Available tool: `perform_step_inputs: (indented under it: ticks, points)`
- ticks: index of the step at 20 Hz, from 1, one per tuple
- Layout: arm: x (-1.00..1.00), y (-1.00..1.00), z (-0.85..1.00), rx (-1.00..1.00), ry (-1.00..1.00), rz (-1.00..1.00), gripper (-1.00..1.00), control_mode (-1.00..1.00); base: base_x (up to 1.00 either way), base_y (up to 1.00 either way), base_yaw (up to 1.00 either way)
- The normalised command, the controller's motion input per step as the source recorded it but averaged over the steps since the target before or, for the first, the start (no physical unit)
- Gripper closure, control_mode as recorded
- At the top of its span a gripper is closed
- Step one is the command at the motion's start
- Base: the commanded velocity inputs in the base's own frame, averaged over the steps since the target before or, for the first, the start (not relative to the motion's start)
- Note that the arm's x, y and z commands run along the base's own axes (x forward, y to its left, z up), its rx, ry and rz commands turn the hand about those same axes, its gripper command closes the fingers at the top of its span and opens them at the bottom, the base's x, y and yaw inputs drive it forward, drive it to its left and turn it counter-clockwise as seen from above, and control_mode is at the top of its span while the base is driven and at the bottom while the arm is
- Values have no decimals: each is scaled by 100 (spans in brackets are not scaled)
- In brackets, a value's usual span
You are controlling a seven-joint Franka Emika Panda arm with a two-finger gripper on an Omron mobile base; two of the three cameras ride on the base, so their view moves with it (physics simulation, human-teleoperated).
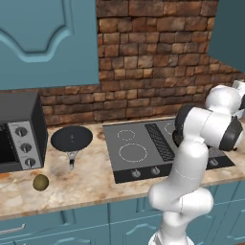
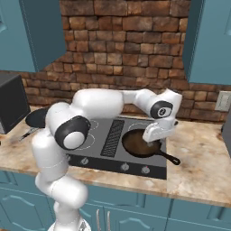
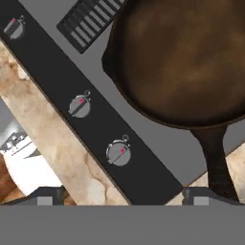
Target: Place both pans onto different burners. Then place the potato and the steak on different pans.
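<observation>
on the far left of the left base view a toaster oven (image 1: 19, 131) stands on the marble counter (image 1: 91, 184). in front of it, near the counter's front edge, lies the potato (image 1: 40, 182), alone on the stone. just to the right of the oven sits the black pan (image 1: 72, 138), flat on the counter with its thin grey handle pointing toward the front. it is beside the cooktop (image 1: 139, 165), not on it.

the two left burners (image 1: 132, 152) of the cooktop are bare white rings. in the middle runs the black ribbed strip (image 2: 112, 137).

on the right half of the cooktop, in the right base view, the brown skillet (image 2: 140, 143) rests on the front right burner area, its black handle reaching right, to the cooktop's edge where the counter begins. the gripper (image 2: 151, 139) hangs just over the skillet's right rim. in the hand view its two finger tips (image 3: 44, 197) stand wide apart at the bottom corners and pinch nothing; the skillet's handle passes close by the right tip.

along the front strip are the knobs (image 3: 118, 153).
</observation>
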Motion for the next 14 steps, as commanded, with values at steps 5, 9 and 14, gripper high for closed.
perform_step_inputs:
  ticks: [5,9,14]
  points:
    - [-68,85,45,1,2,-25,-100,-100,0,0,0]
    - [-74,75,38,6,0,-28,-100,-100,0,0,0]
    - [-73,74,32,6,2,-26,-100,-100,0,0,0]
